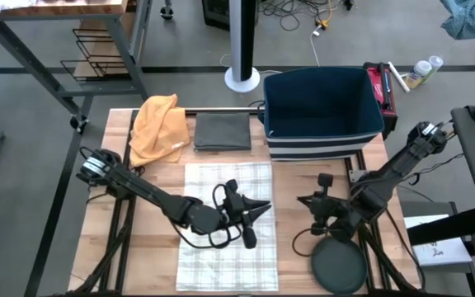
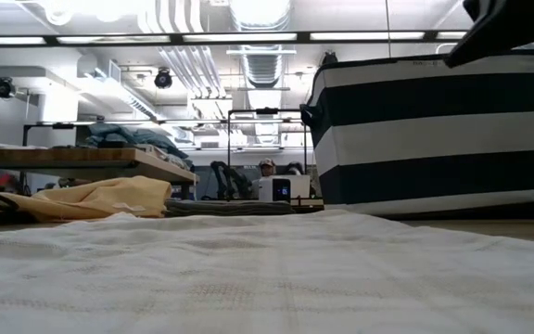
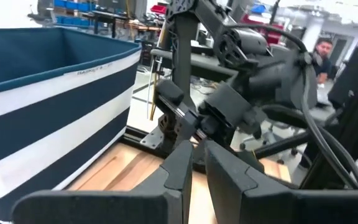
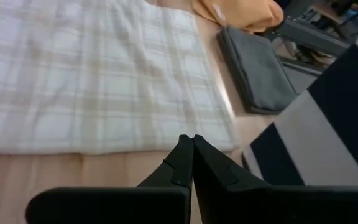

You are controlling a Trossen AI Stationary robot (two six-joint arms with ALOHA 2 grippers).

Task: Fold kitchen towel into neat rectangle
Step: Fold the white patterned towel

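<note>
Currently:
towel (image 1: 225, 223): flat on desk (image 1: 130, 247), unfolded
left gripper (image 1: 258, 210): above towel, jaws nearly together, empty
right gripper (image 1: 310, 200): beside towel, jaws pressed together
tip: spread jaws, pinch edge corners evenly

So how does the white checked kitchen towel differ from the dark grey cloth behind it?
The white checked kitchen towel lies spread out flat in a single layer, while the dark grey cloth is already folded into a compact rectangle. The towel is pale with a faint plaid pattern; the grey cloth is plain and dark. The towel covers far more of the table, and the left arm reaches over it, whereas nothing is above the grey cloth. Both lie flat on the wooden table.
</note>
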